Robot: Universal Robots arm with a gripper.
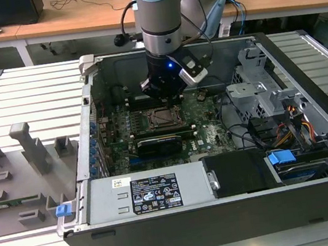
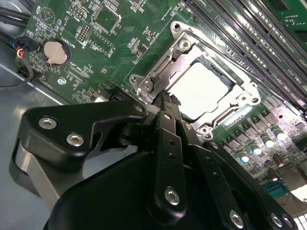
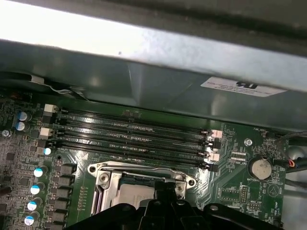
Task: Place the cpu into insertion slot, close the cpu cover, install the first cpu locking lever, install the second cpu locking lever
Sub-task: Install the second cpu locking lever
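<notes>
Currently the cpu [image 2: 204, 91] sits flat in the insertion slot [image 2: 225, 72] with the cpu cover [image 2: 158, 72] down around it; pale silvery square top showing through the frame window. Likely light, rigid, with a fragile underside: edges only. Hand [image 2: 165, 98] hovers just above the socket corner, fingers pinched together, holding nothing.

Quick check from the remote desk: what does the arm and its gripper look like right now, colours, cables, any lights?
The arm is silver-grey with a light-blue joint cap. Black cables loop beside it. Below sits a black wrist section with a small blue light. The gripper is matte black, with linked bars and silver screws.
</notes>
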